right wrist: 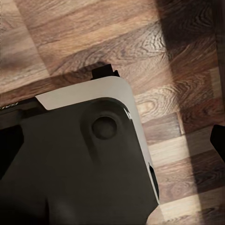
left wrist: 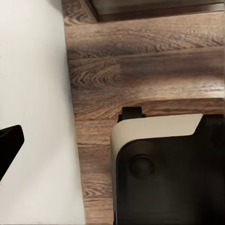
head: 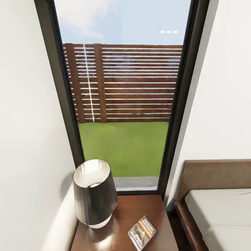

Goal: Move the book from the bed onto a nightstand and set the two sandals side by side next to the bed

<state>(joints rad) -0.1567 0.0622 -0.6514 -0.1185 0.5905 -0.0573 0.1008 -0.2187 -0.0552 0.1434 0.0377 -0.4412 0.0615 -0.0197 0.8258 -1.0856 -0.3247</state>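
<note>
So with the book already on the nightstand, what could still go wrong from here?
The book lies near the front edge of the nightstand, so a bump from an arm or the base could knock it off. The lamp stands close beside it and might tip if struck. No sandals are in sight here, so that half looks unfinished.

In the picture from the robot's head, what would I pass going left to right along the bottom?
White wall → dark striped lamp with a white base → small paperback book with an orange band, lying on the glossy dark-brown wooden nightstand → dark brown wooden bed frame → pale grey-white mattress.
</note>
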